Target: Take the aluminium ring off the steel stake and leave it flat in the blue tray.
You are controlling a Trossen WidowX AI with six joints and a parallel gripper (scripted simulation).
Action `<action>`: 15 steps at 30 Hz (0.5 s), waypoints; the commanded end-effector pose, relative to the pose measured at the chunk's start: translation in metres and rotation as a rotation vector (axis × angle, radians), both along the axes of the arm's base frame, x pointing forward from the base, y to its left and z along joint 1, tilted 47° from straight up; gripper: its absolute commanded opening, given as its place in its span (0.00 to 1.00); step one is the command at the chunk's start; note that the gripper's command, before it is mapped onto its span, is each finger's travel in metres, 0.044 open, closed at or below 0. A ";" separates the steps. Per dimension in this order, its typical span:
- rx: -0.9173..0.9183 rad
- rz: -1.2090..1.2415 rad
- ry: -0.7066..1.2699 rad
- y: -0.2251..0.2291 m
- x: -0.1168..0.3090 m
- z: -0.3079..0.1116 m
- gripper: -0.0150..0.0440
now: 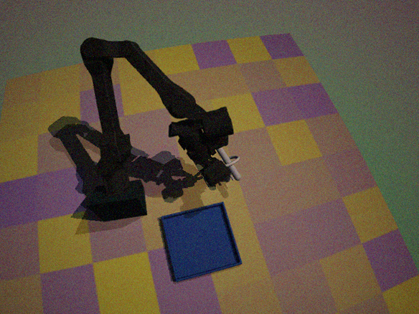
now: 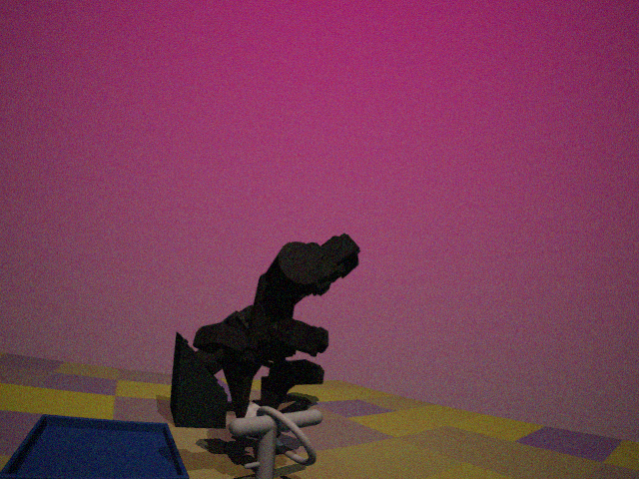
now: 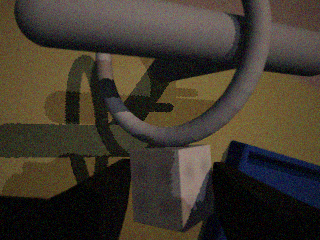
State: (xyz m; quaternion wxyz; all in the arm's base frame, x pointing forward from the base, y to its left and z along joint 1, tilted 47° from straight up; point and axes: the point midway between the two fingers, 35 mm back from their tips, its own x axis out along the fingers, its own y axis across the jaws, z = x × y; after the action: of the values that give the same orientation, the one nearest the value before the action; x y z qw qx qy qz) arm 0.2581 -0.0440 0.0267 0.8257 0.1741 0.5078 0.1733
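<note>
Grey metal makes my ring [image 1: 238, 159] [image 2: 299, 433] [image 3: 175, 136], and it is tilted up on its edge, well off lying flat. It hangs at the cross-bar [image 1: 234, 172] [image 2: 310, 417] [image 3: 125, 27] and is outside the tray. My claw [image 1: 222, 169] [image 2: 253, 407] [image 3: 171, 170] is squeezed on the little block-like tab [image 2: 252, 410] [image 3: 156, 185], with one dark finger at each side. The ring curves up from that tab and passes in front of the bar on one side. Under the bar is the stake's upright post [image 2: 266, 453]. The blue tray [image 1: 200, 244] [image 2: 98, 448] sits near the stake, on the patchy yellow and purple mat [image 1: 297, 141] [image 2: 402, 420].

My black arm [image 1: 104, 92] [image 2: 273, 298] goes up from its base [image 1: 126, 207], bends high at the elbow, then slopes down toward the ring. My wrist is above the mat, and my fingers point down at the tab.

From the top, my own dark parts cover the tab and the fingertips, and I cannot make out the post. From the outside, the bottom edge cuts off the stake's foot and the near part of the tray. My parts are so dark there that they blend together. I cannot tell if the ring goes around the post.

Only my wrist view shows the tab's flat faces clearly. The top view shows the whole tray, but my wrist view catches just a corner. The outside view shows the post joining the bar.
</note>
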 end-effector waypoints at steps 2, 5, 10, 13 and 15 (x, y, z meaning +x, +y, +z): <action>-0.032 -0.020 -0.013 0.005 -0.001 0.003 0.25; -0.043 -0.031 -0.019 0.008 -0.001 0.003 0.25; -0.066 -0.037 -0.019 0.011 -0.002 0.006 0.25; -0.077 -0.040 -0.019 0.012 -0.002 0.007 0.25; -0.077 -0.040 -0.019 0.012 -0.002 0.008 0.25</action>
State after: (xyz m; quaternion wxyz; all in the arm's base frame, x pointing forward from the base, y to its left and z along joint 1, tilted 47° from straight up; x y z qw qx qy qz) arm 0.2561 -0.0335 0.0315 0.8372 0.1558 0.5045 0.1426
